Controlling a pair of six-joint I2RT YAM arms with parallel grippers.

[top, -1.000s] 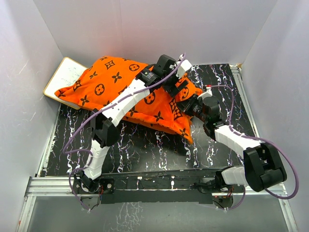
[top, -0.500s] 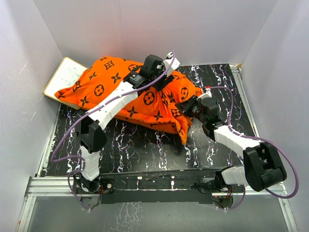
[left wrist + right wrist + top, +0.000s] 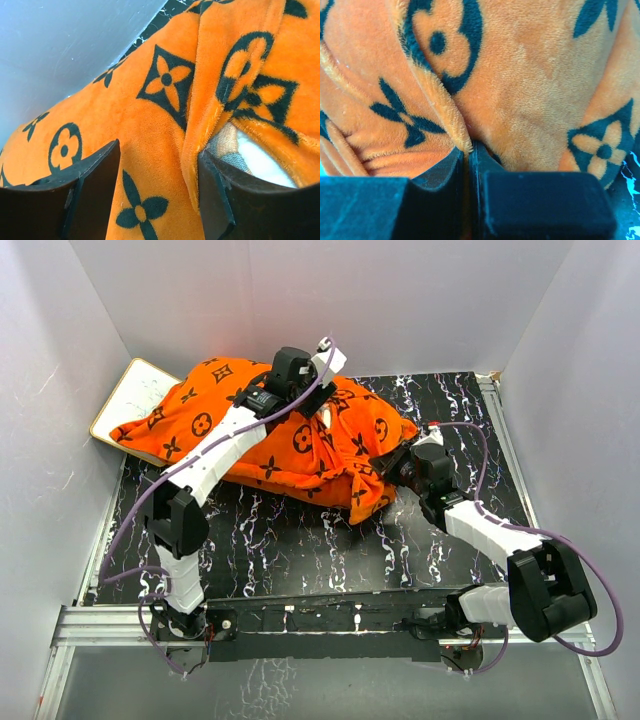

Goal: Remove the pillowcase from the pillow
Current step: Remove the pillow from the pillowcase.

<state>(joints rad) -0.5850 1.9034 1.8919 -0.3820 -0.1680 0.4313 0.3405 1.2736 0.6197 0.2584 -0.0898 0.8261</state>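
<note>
Two arms reach the orange, black-monogrammed pillowcase [image 3: 290, 445] at the worktop's [image 3: 300, 540] far-left corner. The right gripper [image 3: 469, 150] has its jaws pinching the hem. The left gripper [image 3: 160, 160] has its jaws spread astride a fold, beside the exposed white pillow [image 3: 262, 165].

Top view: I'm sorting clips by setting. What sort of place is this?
Probably a robot test cell, not a home: plain white walls box in a black marbled table, and the left arm and right arm are bolted to a metal rail at its near edge.
</note>
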